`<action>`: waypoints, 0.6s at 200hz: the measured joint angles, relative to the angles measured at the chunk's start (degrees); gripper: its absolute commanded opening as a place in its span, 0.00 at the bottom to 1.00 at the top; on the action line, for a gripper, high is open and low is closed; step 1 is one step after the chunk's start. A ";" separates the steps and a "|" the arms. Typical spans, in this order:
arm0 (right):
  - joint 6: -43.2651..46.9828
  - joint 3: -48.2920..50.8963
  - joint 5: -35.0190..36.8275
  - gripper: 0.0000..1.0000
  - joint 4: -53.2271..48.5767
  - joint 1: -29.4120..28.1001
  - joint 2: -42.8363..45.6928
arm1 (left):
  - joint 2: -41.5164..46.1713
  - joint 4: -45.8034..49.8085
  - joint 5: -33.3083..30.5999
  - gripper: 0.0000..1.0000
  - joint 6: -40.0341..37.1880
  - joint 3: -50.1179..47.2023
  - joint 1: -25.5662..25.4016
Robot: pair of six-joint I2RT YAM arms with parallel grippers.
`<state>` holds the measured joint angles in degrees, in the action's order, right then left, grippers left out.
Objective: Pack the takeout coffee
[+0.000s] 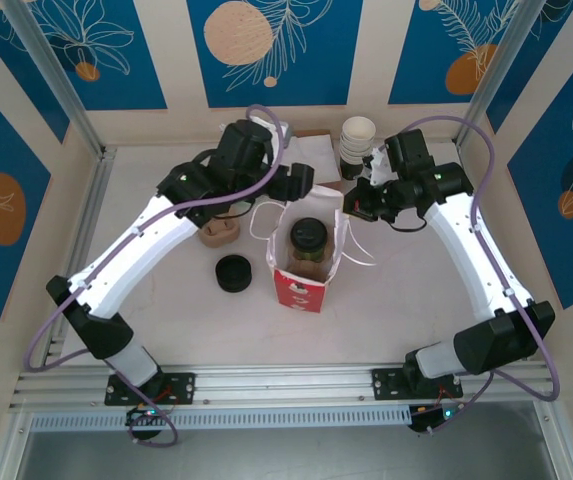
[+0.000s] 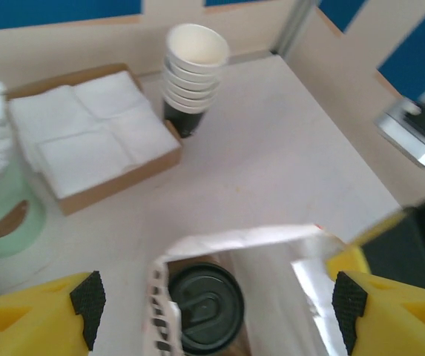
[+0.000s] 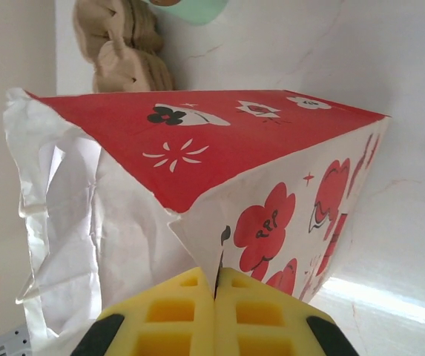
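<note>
Left jaws (parted) — nothing between, takeout coffee point(image 2: 201, 311) in bag point(image 2: 271, 271).

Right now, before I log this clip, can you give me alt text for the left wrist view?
The takeout coffee, black lid on, sits inside an open paper bag, seen from above past the open jaws of the left gripper. Behind stand stacked cups and a tray of napkins.
</note>
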<state>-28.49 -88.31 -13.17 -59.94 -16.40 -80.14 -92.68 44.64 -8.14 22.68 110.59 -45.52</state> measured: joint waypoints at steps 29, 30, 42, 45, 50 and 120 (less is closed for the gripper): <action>1.64 4.55 -3.43 0.00 4.00 0.04 3.21 | 1.14 0.59 -1.44 0.82 1.01 -1.07 2.54; 1.66 4.63 -3.50 0.00 4.11 0.04 3.28 | 1.16 0.63 -1.51 0.82 1.03 -1.14 2.64; 2.29 6.14 -4.70 0.00 5.57 0.20 4.61 | 1.27 0.87 -1.88 0.82 1.29 -1.62 3.26; 2.54 6.47 -5.03 0.00 5.92 0.26 4.90 | 1.27 0.90 -1.97 0.82 1.31 -1.77 3.41; 2.71 6.95 -5.40 0.00 6.40 0.33 5.42 | 1.27 0.92 -2.05 0.82 1.40 -1.97 3.61; 5.03 10.69 -10.12 0.00 10.69 1.42 8.96 | 1.27 1.73 -2.47 0.82 1.49 -2.93 5.33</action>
<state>-23.46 -77.62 -23.29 -49.25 -14.98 -71.18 -91.42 46.37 -10.61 24.16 107.66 -40.18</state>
